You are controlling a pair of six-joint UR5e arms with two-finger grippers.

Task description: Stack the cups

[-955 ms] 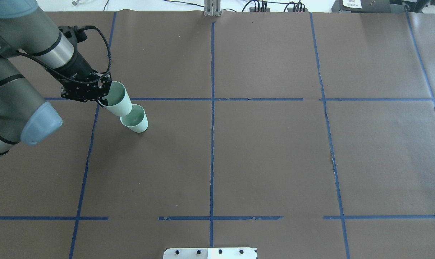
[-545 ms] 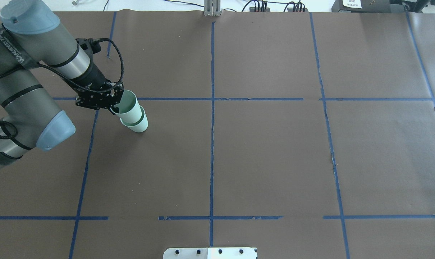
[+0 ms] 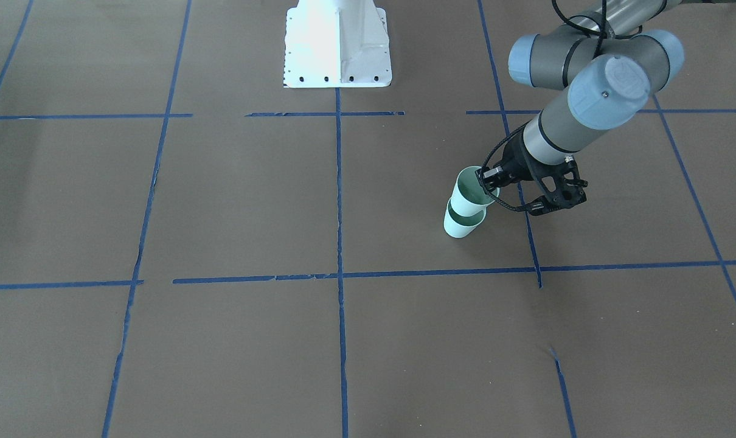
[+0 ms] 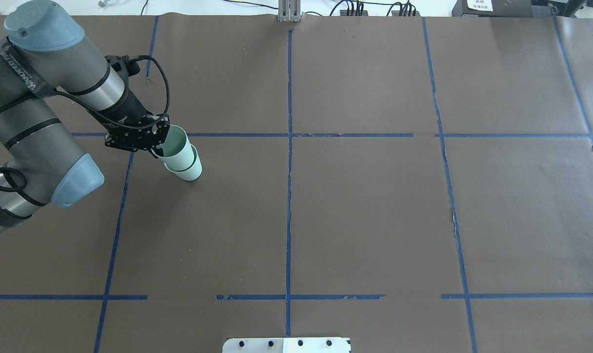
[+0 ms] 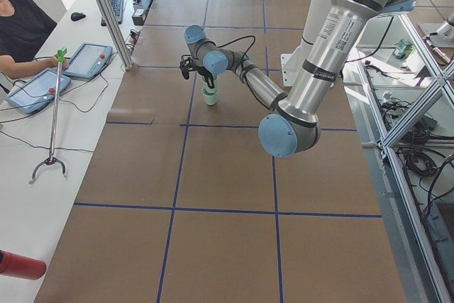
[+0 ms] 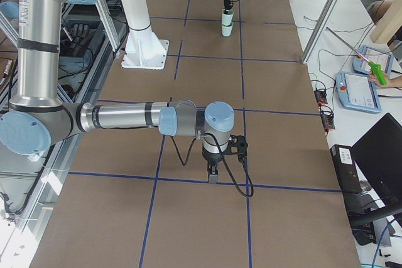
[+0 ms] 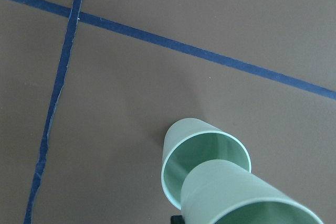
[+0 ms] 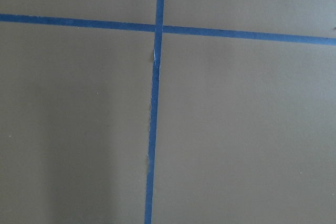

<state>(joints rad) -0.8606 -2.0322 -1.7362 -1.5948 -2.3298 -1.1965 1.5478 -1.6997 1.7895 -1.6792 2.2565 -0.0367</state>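
Observation:
Two pale mint-green cups are left of the table's middle. The lower cup (image 4: 190, 171) stands upright on the brown paper. The upper cup (image 4: 178, 148) sits partly inside it, tilted, its rim well above the lower rim. My left gripper (image 4: 158, 142) is shut on the upper cup's rim on the robot's side. The front view shows the upper cup (image 3: 469, 196), the lower cup (image 3: 461, 227) and the left gripper (image 3: 491, 186). The left wrist view shows the upper cup (image 7: 247, 198) entering the lower cup (image 7: 181, 145). My right gripper (image 6: 213, 173) points down at the table; I cannot tell its state.
Blue tape lines (image 4: 289, 147) divide the brown paper. The white robot base (image 3: 337, 42) stands at the robot's edge. An operator (image 5: 25, 30) with tablets (image 5: 32, 90) sits beyond the far edge. A metal post (image 5: 106, 12) rises there.
My left gripper has carried the upper cup right and down, from beside the standing cup into it. In the last half second it sank slightly deeper.

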